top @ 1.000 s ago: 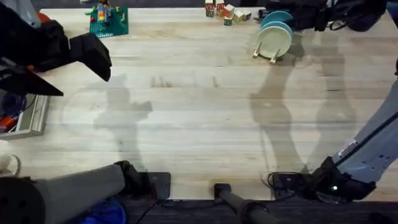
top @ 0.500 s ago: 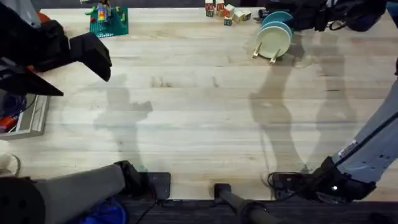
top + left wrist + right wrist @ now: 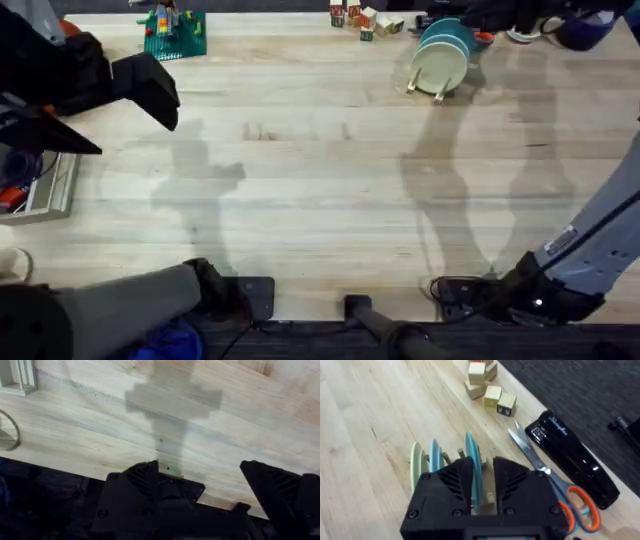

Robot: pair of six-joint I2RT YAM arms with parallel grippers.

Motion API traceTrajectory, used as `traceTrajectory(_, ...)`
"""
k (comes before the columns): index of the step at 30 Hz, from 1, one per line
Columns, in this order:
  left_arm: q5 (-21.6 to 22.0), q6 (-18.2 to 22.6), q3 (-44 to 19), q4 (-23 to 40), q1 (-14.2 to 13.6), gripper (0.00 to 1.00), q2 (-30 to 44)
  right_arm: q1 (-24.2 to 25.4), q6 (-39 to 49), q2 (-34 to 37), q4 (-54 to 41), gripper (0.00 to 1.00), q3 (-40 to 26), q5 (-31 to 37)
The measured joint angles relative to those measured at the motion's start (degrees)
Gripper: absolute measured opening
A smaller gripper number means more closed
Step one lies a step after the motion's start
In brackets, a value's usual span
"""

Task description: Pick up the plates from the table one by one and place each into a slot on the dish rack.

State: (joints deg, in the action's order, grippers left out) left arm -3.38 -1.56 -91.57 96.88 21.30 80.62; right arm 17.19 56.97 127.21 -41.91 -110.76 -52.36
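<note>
The dish rack (image 3: 425,88) stands at the table's (image 3: 320,170) far right and holds three upright plates. The cream plate (image 3: 437,68) is in front, a pale blue plate (image 3: 435,457) sits behind it, and the cyan-blue plate (image 3: 447,35) is rearmost. In the right wrist view the cyan-blue plate (image 3: 471,452) runs into the narrow gap between my right gripper's (image 3: 482,480) fingers, which are opening. The right gripper (image 3: 478,20) hovers just behind the rack. My left gripper (image 3: 200,470) is open and holds nothing, raised over the table's left side (image 3: 150,90).
Behind the rack lie orange-handled scissors (image 3: 547,477), a black stapler (image 3: 575,457) and several wooden blocks (image 3: 365,17). A green brick baseplate (image 3: 175,33) sits at the far left. A grey tray (image 3: 45,190) rests off the left edge.
The right arm has shifted a little to the right behind the rack, so more of the cyan-blue plate and the scissors' orange handle now show. The left arm has not moved.
</note>
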Motion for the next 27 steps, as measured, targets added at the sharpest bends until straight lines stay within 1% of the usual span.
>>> traceTrajectory(3,0.0,0.0,0.0,0.0,0.0,0.995,0.0,0.3,-0.5,-2.0,-0.1,0.271,0.0,0.0)
traceTrajectory(4,0.0,0.0,0.0,0.0,0.0,0.995,0.0,1.4,-2.4,-5.6,-0.2,0.303,-0.1,0.0)
traceTrajectory(10,0.0,0.0,0.0,0.0,0.0,0.995,0.0,3.7,-4.7,-11.4,-3.2,0.357,-0.6,0.0)
traceTrajectory(12,0.0,0.0,0.0,0.0,0.0,0.995,0.0,4.7,-5.0,-13.1,-4.8,0.428,-0.7,0.0)
traceTrajectory(13,0.0,0.0,0.0,0.0,0.0,0.995,0.0,5.4,-5.3,-14.0,-5.8,0.493,-0.7,0.0)
traceTrajectory(14,0.0,0.0,0.0,0.0,0.0,0.994,0.0,6.1,-5.5,-14.8,-6.4,0.579,-0.7,0.0)
traceTrajectory(15,0.0,0.0,0.0,0.0,0.0,0.994,0.0,6.8,-5.7,-15.6,-7.0,0.699,-0.7,0.0)
traceTrajectory(16,0.0,0.0,0.0,0.0,0.0,0.995,0.0,7.7,-5.7,-16.4,-7.6,0.858,-0.7,0.0)
traceTrajectory(17,0.0,0.0,0.0,0.0,0.0,0.995,0.0,8.5,-5.7,-17.3,-8.0,0.958,-0.7,0.1)
traceTrajectory(18,0.0,0.0,0.0,0.0,0.0,0.995,0.0,9.1,-5.9,-18.0,-8.3,0.983,-0.7,0.5)
traceTrajectory(21,0.0,0.0,0.0,0.0,0.0,0.995,0.0,10.7,-7.7,-21.0,-9.4,0.994,-0.7,4.9)
traceTrajectory(24,0.0,0.0,0.0,0.0,0.0,0.995,0.0,11.0,-9.7,-24.0,-11.6,0.994,-0.7,10.8)
traceTrajectory(27,0.0,0.0,0.0,0.0,0.0,0.995,0.0,10.8,-11.2,-26.7,-15.1,0.995,-0.8,14.3)
